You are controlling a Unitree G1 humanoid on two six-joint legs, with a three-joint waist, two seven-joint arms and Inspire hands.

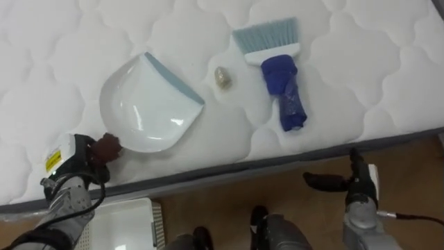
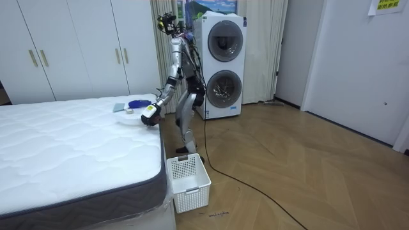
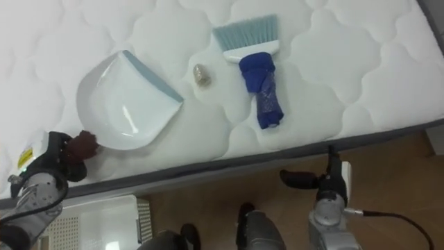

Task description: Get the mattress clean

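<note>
My left hand (image 1: 75,164) comes in at the near-left corner of the one dustpan (image 1: 149,104), its fingers curled round the pan's dark stub of a handle, so it has hold of that and nothing else. The dustpan lies flat on the quilted white mattress (image 1: 55,55), its blue-edged open mouth turned away from my hand towards the right. Below the dustpan, off the bed's edge and down on the floor, stands one white slatted basket (image 1: 128,221). Just right of the dustpan's mouth, apart from it, sits one small brownish scrap (image 1: 222,77) (the single bit of litter I can count on the bed; what it is I cannot tell). Farther right of the dustpan lies one hand brush (image 1: 277,69), pale blue bristles pointing away from me and dark blue handle pointing towards me, touching neither scrap nor pan. Well to the right of the dustpan and lower, past the mattress edge and over the wooden floor, hangs my right hand (image 1: 331,182), fingers spread wide open, holding nothing. That makes two hands, one busy.
</note>
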